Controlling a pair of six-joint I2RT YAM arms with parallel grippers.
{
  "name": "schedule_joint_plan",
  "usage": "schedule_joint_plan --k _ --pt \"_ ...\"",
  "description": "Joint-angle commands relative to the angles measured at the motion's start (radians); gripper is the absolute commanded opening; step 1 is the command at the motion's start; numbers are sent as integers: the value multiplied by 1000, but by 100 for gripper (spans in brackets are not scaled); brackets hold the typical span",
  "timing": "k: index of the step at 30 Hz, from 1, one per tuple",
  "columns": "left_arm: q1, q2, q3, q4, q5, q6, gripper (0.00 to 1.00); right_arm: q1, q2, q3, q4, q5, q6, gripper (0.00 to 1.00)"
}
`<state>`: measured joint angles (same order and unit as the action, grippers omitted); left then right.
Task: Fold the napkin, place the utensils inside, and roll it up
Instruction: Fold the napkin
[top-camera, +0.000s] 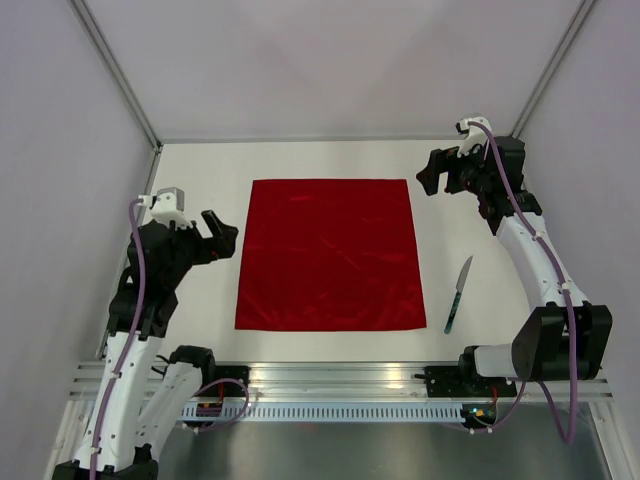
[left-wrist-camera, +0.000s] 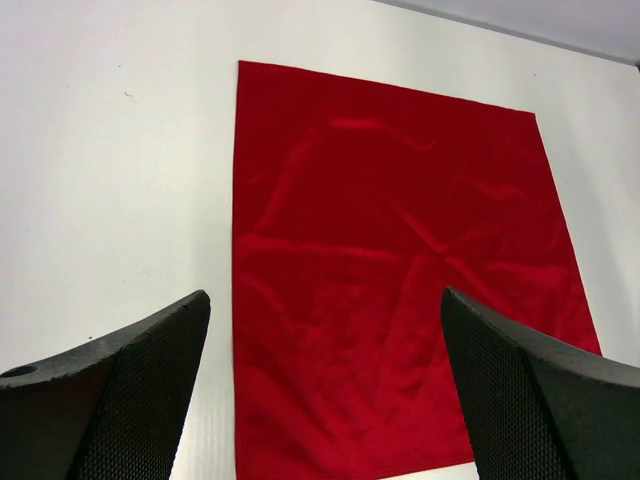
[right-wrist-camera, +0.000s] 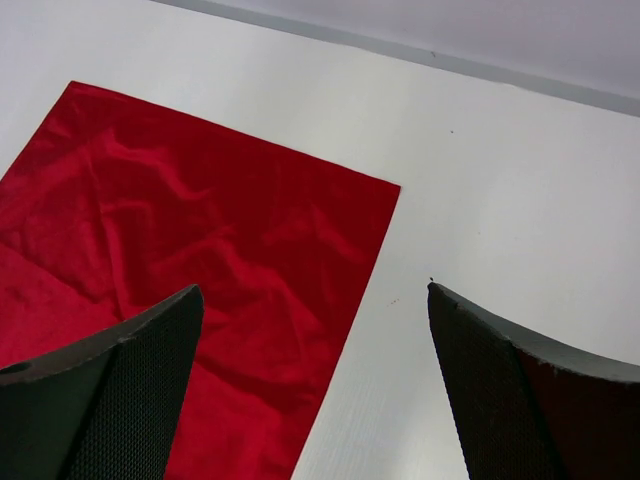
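Napkin (top-camera: 330, 255) red, glossy, creased, square; knife (top-camera: 458, 297) slim, teal-handled, alongside; left gripper (top-camera: 225, 238), right gripper (top-camera: 426, 172) agape, empty.

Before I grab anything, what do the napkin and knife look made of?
Napkin: thin cloth, slightly shiny, maybe satin; soft creases catch the light. Knife: silvery blade, likely metal; teal handle looks plastic, though too small to be sure.
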<state>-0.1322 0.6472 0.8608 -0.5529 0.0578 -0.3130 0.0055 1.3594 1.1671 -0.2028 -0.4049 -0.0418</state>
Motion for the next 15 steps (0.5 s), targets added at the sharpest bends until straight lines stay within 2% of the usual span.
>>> schedule_joint_plan --k 1,8,11,12,14,15 --pt "3 12 50 -19 14 6 100 2 -6 -6 26 1 -21 98" --pt "3 61 185 -65 17 8 100 36 -20 -3 13 -8 -35 98" --pt "3 112 302 -107 16 3 100 166 -20 3 -4 75 -53 93" --pt "5 124 366 -116 14 -1 100 254 -16 6 -13 92 -55 91" --pt "5 161 432 -142 30 -14 100 354 12 11 -14 165 -53 88" --pt "3 175 495 -150 33 -17 100 464 27 17 -15 194 -55 86"
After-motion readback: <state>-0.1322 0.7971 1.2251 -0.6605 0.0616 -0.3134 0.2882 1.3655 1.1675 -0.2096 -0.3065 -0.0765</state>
